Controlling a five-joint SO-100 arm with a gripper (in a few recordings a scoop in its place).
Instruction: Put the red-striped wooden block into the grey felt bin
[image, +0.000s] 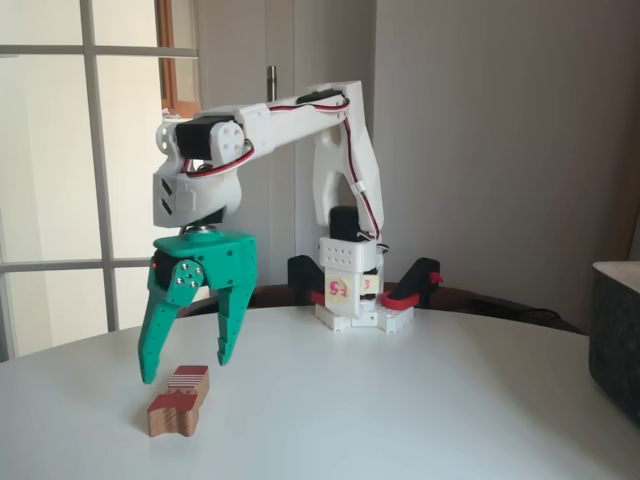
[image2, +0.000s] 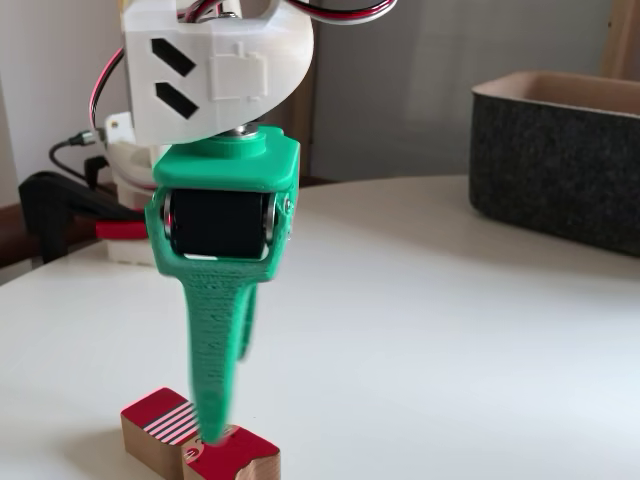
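The red-striped wooden block (image: 180, 398) lies on the white table (image: 400, 400) at the front left; its top shows thin red-white stripes and a red band. In the other fixed view the block (image2: 165, 425) sits at the bottom edge. My green gripper (image: 185, 366) hangs open, pointing down, with one finger on each side of the block and the tips just above its top. Seen edge-on, the gripper (image2: 222, 400) has its near finger in front of the block. The grey felt bin (image: 615, 335) stands at the far right, well away, and the bin (image2: 555, 160) shows a paler rim.
My white arm's base (image: 352, 298) is fixed at the table's back edge with black and red clamps (image: 420, 280). A window (image: 80, 150) is behind on the left. The round table's bare top stretches between block and bin.
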